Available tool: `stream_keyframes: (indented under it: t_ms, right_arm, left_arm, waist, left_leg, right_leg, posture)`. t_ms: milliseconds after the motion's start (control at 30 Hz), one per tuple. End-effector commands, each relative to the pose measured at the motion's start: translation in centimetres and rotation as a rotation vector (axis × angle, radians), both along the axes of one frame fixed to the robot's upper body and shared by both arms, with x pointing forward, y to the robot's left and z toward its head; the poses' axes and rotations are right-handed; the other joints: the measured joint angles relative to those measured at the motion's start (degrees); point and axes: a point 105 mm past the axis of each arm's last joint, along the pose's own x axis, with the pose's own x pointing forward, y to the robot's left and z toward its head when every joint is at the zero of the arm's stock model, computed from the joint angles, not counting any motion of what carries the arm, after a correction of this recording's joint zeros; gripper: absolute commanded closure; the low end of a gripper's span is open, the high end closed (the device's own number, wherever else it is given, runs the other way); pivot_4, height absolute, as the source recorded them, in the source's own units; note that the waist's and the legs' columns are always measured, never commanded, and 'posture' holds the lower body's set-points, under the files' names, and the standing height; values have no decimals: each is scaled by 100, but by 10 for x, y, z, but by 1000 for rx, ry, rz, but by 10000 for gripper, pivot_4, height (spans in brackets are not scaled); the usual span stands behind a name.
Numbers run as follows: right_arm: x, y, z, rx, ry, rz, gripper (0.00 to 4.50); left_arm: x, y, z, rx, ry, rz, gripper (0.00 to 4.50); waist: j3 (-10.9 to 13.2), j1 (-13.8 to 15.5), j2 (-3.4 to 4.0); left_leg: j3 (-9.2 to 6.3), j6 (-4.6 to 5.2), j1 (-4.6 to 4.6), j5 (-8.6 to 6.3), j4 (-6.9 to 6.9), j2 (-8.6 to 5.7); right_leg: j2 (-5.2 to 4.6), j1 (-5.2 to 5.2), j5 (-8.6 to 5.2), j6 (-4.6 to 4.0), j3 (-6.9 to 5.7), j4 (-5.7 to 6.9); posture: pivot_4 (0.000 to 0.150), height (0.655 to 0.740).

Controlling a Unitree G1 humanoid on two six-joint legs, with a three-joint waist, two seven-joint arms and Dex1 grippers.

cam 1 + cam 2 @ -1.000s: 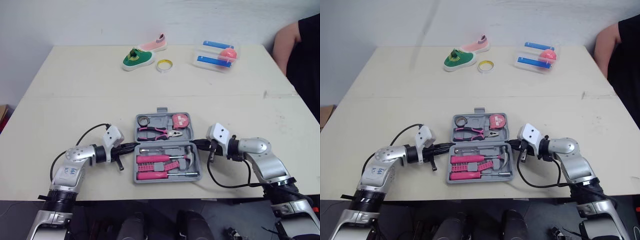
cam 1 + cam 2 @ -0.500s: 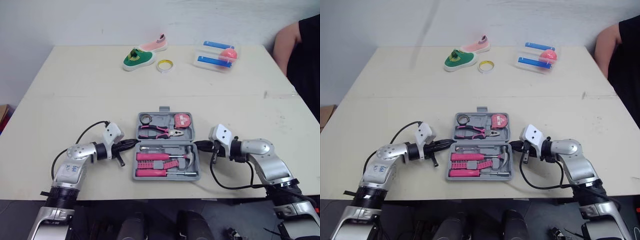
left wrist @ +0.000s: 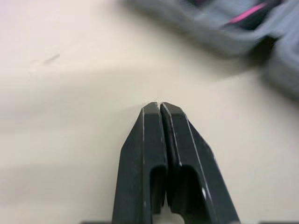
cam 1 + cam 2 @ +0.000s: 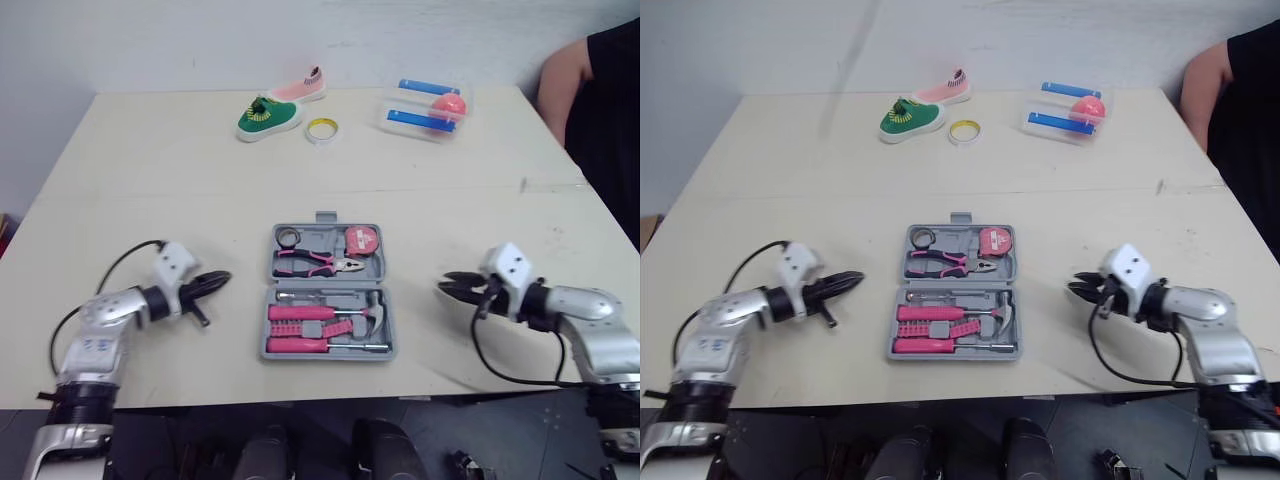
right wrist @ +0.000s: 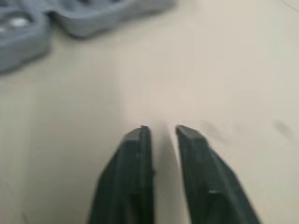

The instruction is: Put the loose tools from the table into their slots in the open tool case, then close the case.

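my left gripper (image 4: 224, 278) lies low over the table (image 4: 150, 190), left of the open tool case (image 4: 385, 300) and well apart from it, with its tips turned toward the case. in my left wrist view its two black fingers (image 3: 148, 140) are pressed together with nothing between them.

my right gripper (image 4: 444, 284) sits on the other side, right of the case and also clear of it, pointing back toward it. its fingers (image 5: 135, 158) stand a little apart, a narrow strip of tabletop showing between them, and they hold nothing.

the tool case lies flat and open in the middle of the table, between my two arms. its far half holds the pliers (image 4: 320, 264) and a pink tape measure (image 4: 360, 240). its near half holds pink-handled tools (image 4: 303, 313) and a small hammer (image 4: 374, 313), all seated in their slots.

at the far edge are a green shoe (image 4: 268, 116), a pink shoe (image 4: 305, 90), a roll of tape (image 4: 321, 130) and a clear container (image 4: 425, 106). a person (image 4: 595, 100) stands at the far right.
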Motion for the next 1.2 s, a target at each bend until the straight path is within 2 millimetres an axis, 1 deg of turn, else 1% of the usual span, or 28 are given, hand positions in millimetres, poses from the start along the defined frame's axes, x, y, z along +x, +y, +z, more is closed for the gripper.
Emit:
stream_keyframes:
  t_ms: [33,67,100,133,167,233,267,300,333,433,533,567,633,667,700,800,833,867,900,933,1000,1067,1100,1200]
  right_arm:
    - [-11,-24,28,19,-163,-23,15149]
    - [-16,-33,29,35,-177,-41,10831]
    - [-22,-43,30,46,-203,-69,4608]
    - [-26,-49,31,50,-221,-84,892]
    - [-31,-62,29,56,-238,-139,0]
    - [-39,-79,27,77,-245,-219,0]
    - [-42,-84,25,90,-243,-245,0]
    - [-44,-90,25,93,-247,-286,0]
    - [-44,-92,25,103,-249,-313,0]
    - [-39,-90,23,91,-219,-358,0]
    - [-24,-73,24,122,-145,-377,0]
    - [-18,-56,29,178,-109,-347,0]
    - [-10,-21,37,235,-11,-261,0]
    - [-7,-6,42,260,26,-227,0]
    - [-4,5,45,277,64,-212,0]
    - [2,25,51,296,173,-225,0]
    - [3,39,52,274,214,-200,0]
    - [3,47,54,256,242,-184,0]
    - [8,58,57,273,280,-192,0]
    - [13,67,59,283,318,-212,0]
    - [16,78,54,230,426,-246,0]
    - [19,84,52,174,462,-266,0]
    - [22,90,55,189,473,-271,0]
    - [31,104,60,192,527,-314,0]
  left_arm:
    - [-18,34,29,-18,-134,81,31576]
    - [-23,45,34,-39,-156,130,27675]
    - [-30,55,37,-49,-174,177,21952]
    - [-35,61,38,-51,-184,205,18598]
    - [-43,74,40,-59,-197,277,14072]
    - [-54,94,43,-54,-215,394,5617]
    - [-58,101,43,-45,-222,441,1518]
    - [-62,100,46,-59,-226,446,390]
    - [-64,96,47,-66,-224,442,390]
    - [-62,77,51,-107,-199,411,390]
    - [-54,53,59,-119,-183,332,390]
    - [-49,43,64,-131,-169,304,390]
    - [-40,18,73,-172,-117,236,390]
    - [-37,6,77,-178,-95,195,390]
    - [-33,-5,81,-187,-78,165,390]
    - [-26,-25,85,-110,-35,124,390]
    - [-21,-32,83,-99,10,133,390]
    - [-17,-37,82,-94,43,142,390]
    - [-12,-43,77,-70,99,159,390]
    - [-8,-50,76,-93,138,169,390]
    - [1,-61,75,-104,185,191,390]
    - [10,-71,75,-114,201,204,390]
    - [14,-76,75,-122,206,204,390]
    - [24,-85,70,-89,235,222,390]
  waist:
    - [2,-6,1]
    - [3,6,1]
    - [5,20,1]
    - [6,27,0]
    - [7,43,0]
    - [7,75,0]
    - [8,82,-1]
    - [8,96,-1]
    - [9,98,0]
    - [9,105,1]
    - [11,98,5]
    - [11,92,5]
    - [17,71,14]
    - [18,69,16]
    - [21,72,21]
    - [23,90,25]
    - [23,93,25]
    - [24,98,25]
    - [24,103,24]
    - [24,99,23]
    - [24,96,22]
    - [24,103,21]
    - [25,110,18]
    - [27,95,14]
  left_leg:
    - [-1,-1,0,-1,-1,0]
    - [-2,-1,-3,-1,-3,0]
    - [-2,-1,-2,-3,-3,-1]
    - [-3,3,-2,-8,-3,-1]
    - [-2,4,0,-13,-3,-1]
    - [0,5,7,-25,-3,-3]
    - [0,3,6,-27,-2,-3]
    - [-1,-5,6,-31,-3,-4]
    - [-2,-18,8,-41,-3,-5]
    - [-3,-19,7,-42,-2,-6]
    - [-5,-23,6,-40,-2,-7]
    - [-5,-25,5,-40,-2,-6]
    - [-4,-28,1,-37,-3,-5]
    - [-4,-27,-1,-35,-3,-5]
    - [-3,-23,-2,-31,-2,-4]
    - [-4,-2,-8,-20,-4,-5]
    - [-4,-3,-11,-20,-10,-6]
    - [-3,-2,-13,-20,-11,-5]
    - [-4,1,-20,-18,-10,-6]
    - [-3,5,-36,-16,-6,-8]
    - [1,12,-54,-9,6,-14]
    - [-4,10,-90,2,18,-17]
    - [-6,8,-94,3,17,-18]
    - [-4,6,-102,11,20,-19]
  right_leg:
    - [-1,1,0,0,3,-4]
    - [-1,1,0,0,8,-11]
    - [-3,2,0,0,9,-28]
    - [-5,2,0,0,10,-33]
    - [-6,4,0,0,11,-33]
    - [-11,7,0,0,17,-34]
    - [-12,7,0,0,18,-33]
    - [-14,7,0,0,18,-34]
    - [-16,9,0,0,18,-34]
    - [-24,8,1,1,19,-31]
    - [-25,4,1,1,20,-29]
    - [-24,3,1,1,20,-28]
    - [-22,-3,1,0,22,-23]
    - [-21,-6,1,0,24,-20]
    - [-19,-8,1,0,25,-19]
    - [-17,-13,1,0,25,-22]
    - [-12,-13,1,0,25,-20]
    - [-8,-11,1,0,24,-20]
    - [-6,-13,1,0,22,-21]
    - [-5,-27,1,0,21,-20]
    - [-3,-44,3,5,24,-6]
    - [6,-75,4,6,21,8]
    - [29,-76,4,6,19,8]
    - [43,-84,4,6,14,12]
  posture:
    - [1500,7400]
    - [1500,7400]
    - [1500,7400]
    - [1500,7400]
    - [1500,7400]
    - [1500,7400]
    - [1500,7400]
    - [1500,7400]
    - [1500,7400]
    - [1500,7400]
    - [1500,7400]
    - [1500,7400]
    - [1500,7400]
    - [1500,7400]
    - [1500,7400]
    - [1500,7400]
    - [1500,7400]
    - [1500,7400]
    - [1500,7400]
    - [1500,7400]
    - [1500,7400]
    - [1500,7400]
    - [1500,7400]
    - [1500,7400]
